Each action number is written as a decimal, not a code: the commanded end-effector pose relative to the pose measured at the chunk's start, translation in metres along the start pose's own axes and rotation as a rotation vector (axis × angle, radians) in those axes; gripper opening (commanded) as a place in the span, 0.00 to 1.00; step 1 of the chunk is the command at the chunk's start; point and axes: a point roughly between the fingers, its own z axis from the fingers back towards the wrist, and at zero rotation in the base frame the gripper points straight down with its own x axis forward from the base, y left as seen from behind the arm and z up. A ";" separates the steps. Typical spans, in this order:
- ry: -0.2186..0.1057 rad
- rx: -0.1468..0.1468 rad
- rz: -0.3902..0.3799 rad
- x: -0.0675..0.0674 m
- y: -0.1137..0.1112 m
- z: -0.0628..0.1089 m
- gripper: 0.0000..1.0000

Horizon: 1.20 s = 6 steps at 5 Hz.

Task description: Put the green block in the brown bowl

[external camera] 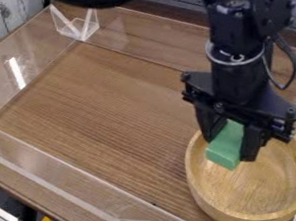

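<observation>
Risk, item one: green block (227,149) could strike the bowl's thick rim or bounce out on release, since it hangs over the 9 o'clock side of the brown bowl (276,206) and not over its centre. Cause: letting go too near the edge, or from too high.

Pincer (238,144): pointing straight down, clamped on the block, fingers either side.

Block position: between the fingers, its lower end showing below them, above the bowl's inner floor; contact with the wood cannot be told.

Wooden table (109,97): around the bowl.
</observation>
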 end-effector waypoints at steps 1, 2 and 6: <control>-0.050 -0.014 -0.005 0.006 0.000 0.008 0.00; -0.050 -0.017 -0.004 0.006 0.000 0.007 0.00; -0.028 -0.016 -0.019 0.007 -0.016 -0.008 0.00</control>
